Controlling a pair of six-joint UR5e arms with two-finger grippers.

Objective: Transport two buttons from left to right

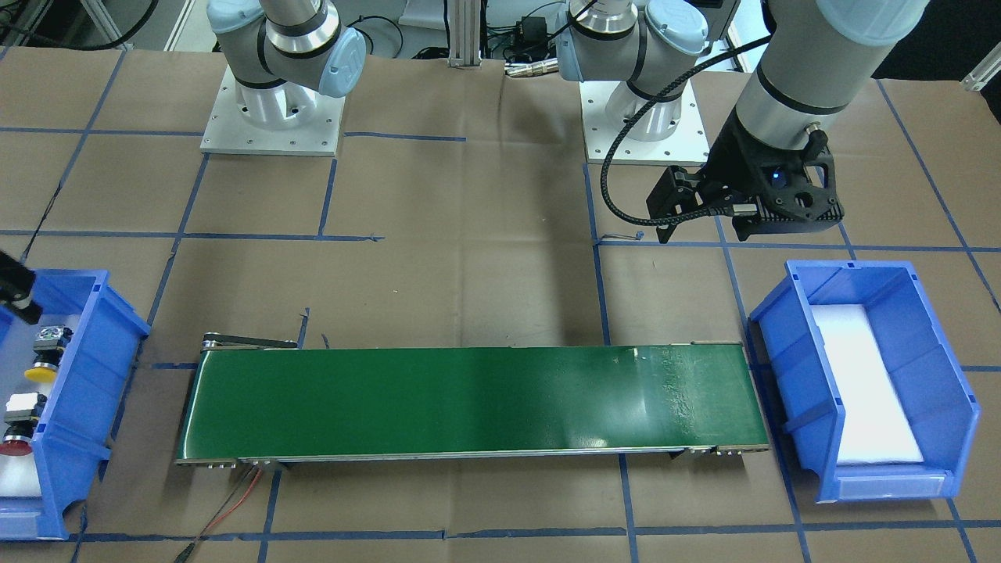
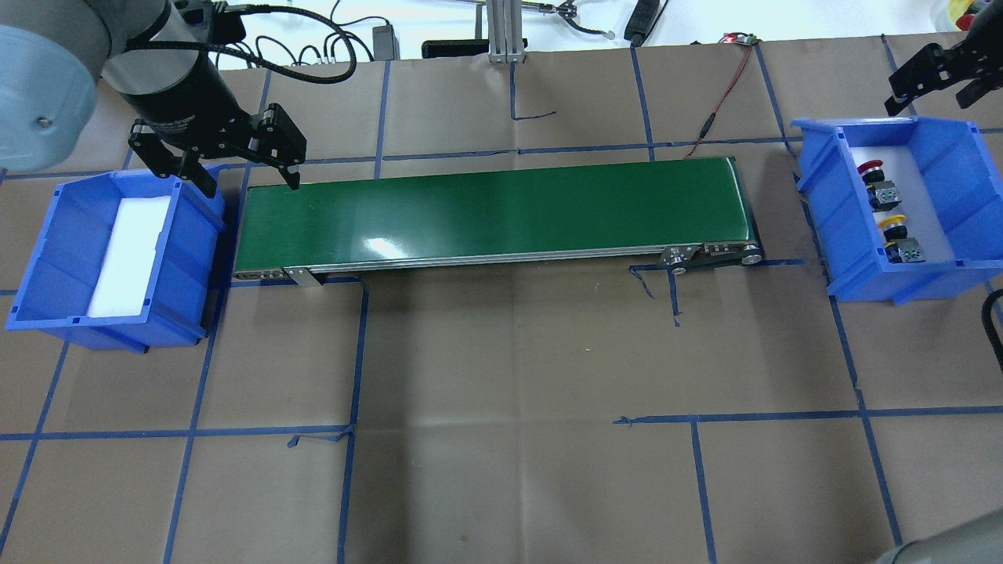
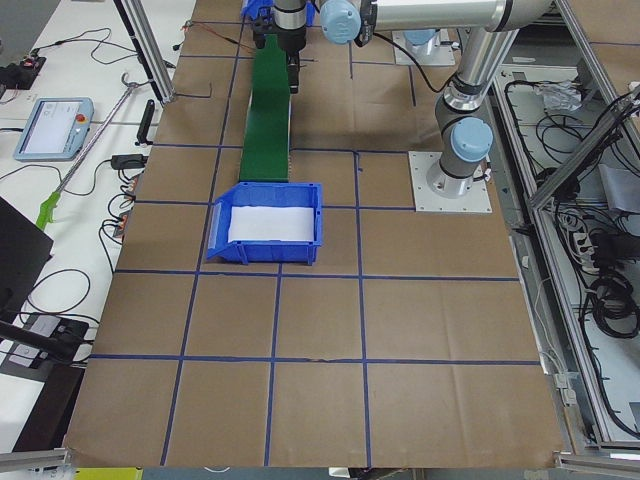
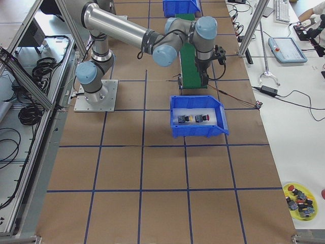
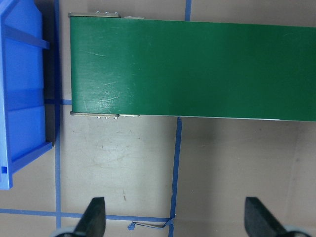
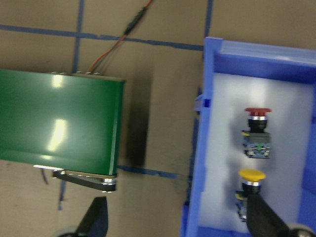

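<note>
The red button (image 2: 870, 168) and the yellow button (image 2: 892, 223) lie on white foam in the blue bin (image 2: 815, 180) at the robot's right end of the table. They also show in the right wrist view, red button (image 6: 257, 123) and yellow button (image 6: 251, 178), and in the front view, yellow button (image 1: 39, 373) and red button (image 1: 16, 448). My right gripper (image 2: 925, 106) is open and empty, above the bin's far-left corner. My left gripper (image 2: 252, 186) is open and empty, above the left end of the green conveyor belt (image 2: 494, 211).
A second blue bin (image 2: 47, 258) at the left end holds only white foam. The belt runs between the two bins. A red-and-black cable (image 2: 717, 102) leads away from the belt's far right corner. Blue tape lines mark the brown table.
</note>
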